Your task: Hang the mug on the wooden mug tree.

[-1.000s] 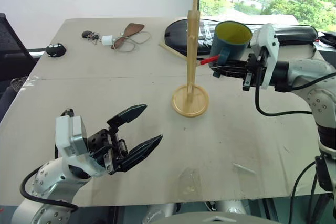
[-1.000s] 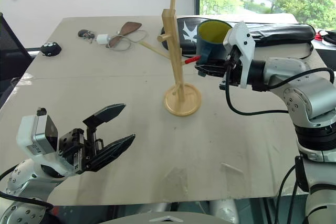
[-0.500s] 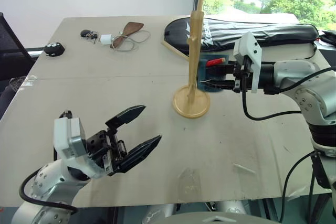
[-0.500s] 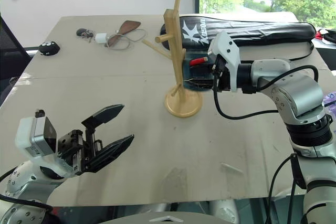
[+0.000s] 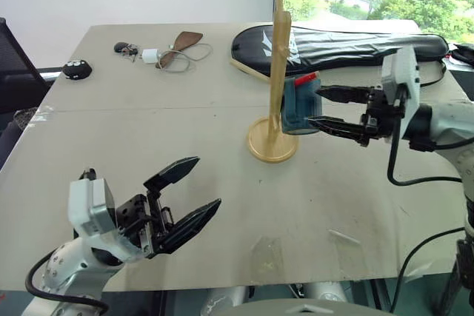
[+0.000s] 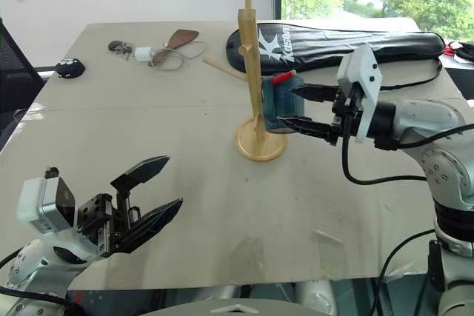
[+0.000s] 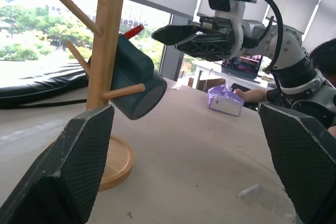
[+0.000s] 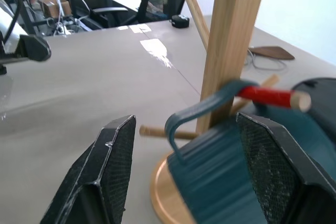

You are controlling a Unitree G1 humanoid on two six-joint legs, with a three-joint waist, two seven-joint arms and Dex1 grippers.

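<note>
So the mug (image 5: 300,106) is seen hung on the mug tree (image 5: 275,72) right now, its handle hooked over a red-tipped peg (image 8: 270,98), body tilted and pointing toward 3 o'clock from the post. The tree is stood on its round base, a bit past the middle of the table (image 5: 133,138). The right claw (image 5: 320,109) is held just at the mug's 3 o'clock side, its two fingers only partly open, one above and one below the mug's end; nothing is gripped by it, though whether a fingertip brushes the mug can't be told. The left claw (image 5: 198,186) is parked low near the table's front edge, around 7 o'clock from the tree and well apart from it, fingers opened up and empty too. A long black bag (image 5: 348,38) is laid across the far side at about 1 o'clock, and a purple packet (image 7: 226,100) can be made out in the left wrist view
</note>
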